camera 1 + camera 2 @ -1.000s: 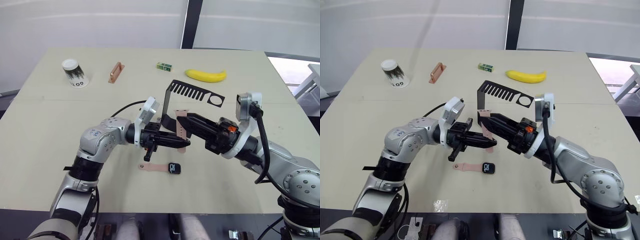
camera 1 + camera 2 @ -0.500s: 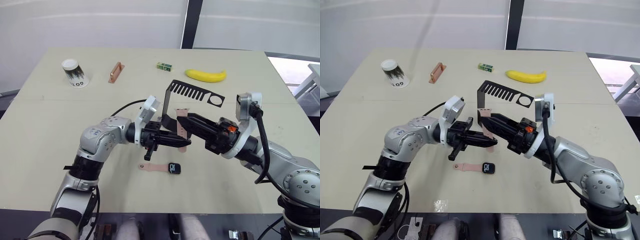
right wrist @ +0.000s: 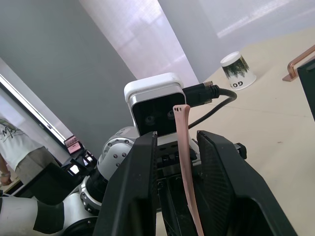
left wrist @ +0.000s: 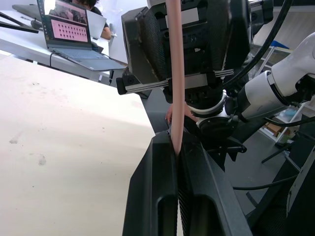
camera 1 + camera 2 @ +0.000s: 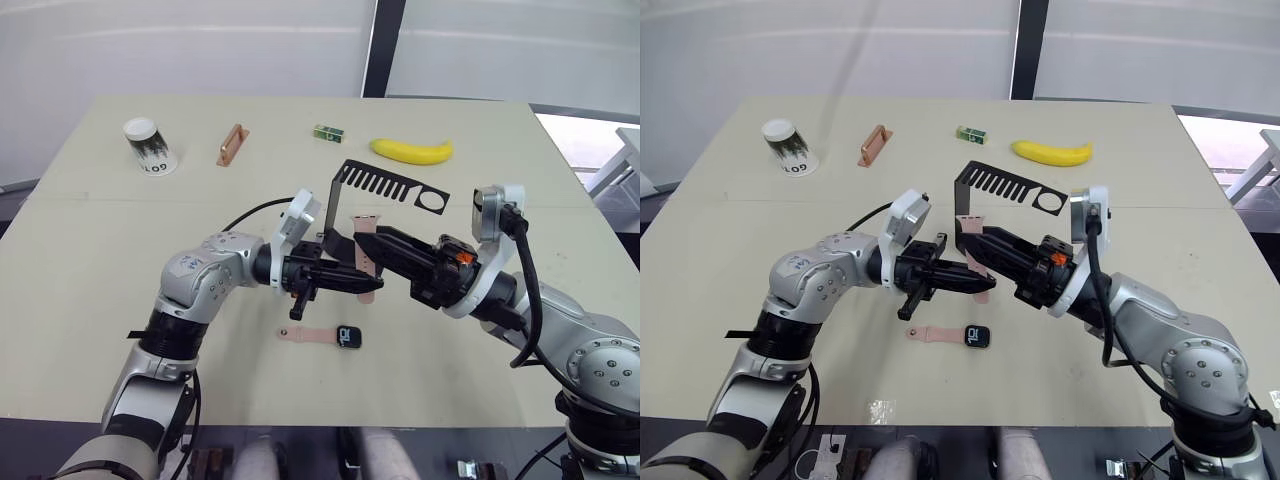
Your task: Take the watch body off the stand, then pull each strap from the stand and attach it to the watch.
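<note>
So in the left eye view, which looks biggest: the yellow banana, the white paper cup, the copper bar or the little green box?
1. Yellow banana.
2. White paper cup.
3. Copper-coloured bar, thinner than the cup though similar in length.
4. Small green box.

On the table (image 5: 90,260): stand (image 5: 345,200) at centre; banana (image 5: 411,151) and small box (image 5: 327,132) behind it; bar (image 5: 232,143) and upturned cup (image 5: 150,146) further left; watch body (image 5: 348,336) with one strap (image 5: 305,334) joined at its left, nearer, before the stand.
</note>
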Available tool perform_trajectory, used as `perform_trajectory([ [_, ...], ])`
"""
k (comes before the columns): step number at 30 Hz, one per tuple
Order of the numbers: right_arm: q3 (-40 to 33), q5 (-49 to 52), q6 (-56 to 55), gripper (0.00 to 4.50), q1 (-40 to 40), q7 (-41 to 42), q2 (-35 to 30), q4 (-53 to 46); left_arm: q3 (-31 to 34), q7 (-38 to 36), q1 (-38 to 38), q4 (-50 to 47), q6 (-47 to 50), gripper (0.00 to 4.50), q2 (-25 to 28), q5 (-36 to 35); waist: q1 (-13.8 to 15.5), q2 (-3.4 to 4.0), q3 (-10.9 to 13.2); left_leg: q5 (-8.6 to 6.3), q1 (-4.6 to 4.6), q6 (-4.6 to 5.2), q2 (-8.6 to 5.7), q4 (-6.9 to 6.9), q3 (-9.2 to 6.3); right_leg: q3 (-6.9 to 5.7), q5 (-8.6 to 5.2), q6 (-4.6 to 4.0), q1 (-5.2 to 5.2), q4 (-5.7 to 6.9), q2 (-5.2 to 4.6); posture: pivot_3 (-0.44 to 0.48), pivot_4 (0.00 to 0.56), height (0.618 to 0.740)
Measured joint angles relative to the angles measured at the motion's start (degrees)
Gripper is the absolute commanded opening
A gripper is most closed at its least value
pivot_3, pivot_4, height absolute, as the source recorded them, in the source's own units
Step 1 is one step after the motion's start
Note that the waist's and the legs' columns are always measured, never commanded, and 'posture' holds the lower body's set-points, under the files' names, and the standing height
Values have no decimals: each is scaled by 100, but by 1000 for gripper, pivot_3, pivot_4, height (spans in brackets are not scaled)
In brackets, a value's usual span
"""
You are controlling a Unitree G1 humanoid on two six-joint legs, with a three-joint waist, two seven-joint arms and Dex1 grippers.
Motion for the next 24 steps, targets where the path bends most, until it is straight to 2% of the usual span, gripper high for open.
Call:
perform_trajectory([
  [5, -1, 28, 0, 1353, 0, 0, 0, 0, 0, 0, 1, 0, 0, 0, 16, 0, 1, 0, 0, 0, 0, 0, 0, 0, 0, 0, 0, 0, 0, 0, 0, 0, 150, 740],
  [8, -1, 33, -1, 565, 0, -1, 1, 0, 0, 5, 1, 0, 0, 0, 15, 0, 0, 0, 0, 0, 0, 0, 0, 0, 0, 0, 0, 0, 0, -1, 0, 0, 150, 740],
  [9, -1, 33, -1, 47, 0, -1, 1, 0, 0, 7, 1, 0, 0, 0, 15, 0, 0, 0, 0, 0, 0, 0, 0, 0, 0, 0, 0, 0, 0, 0, 0, 0, 150, 740],
  [24, -1, 34, -9, 17, 6, -7, 15, 0, 4, 23, 1, -2, 0, 0, 8, -2, 1, 0, 0, 0, 0, 0, 0, 0, 0, 0, 0, 0, 0, -1, 0, 0, 150, 740],
])
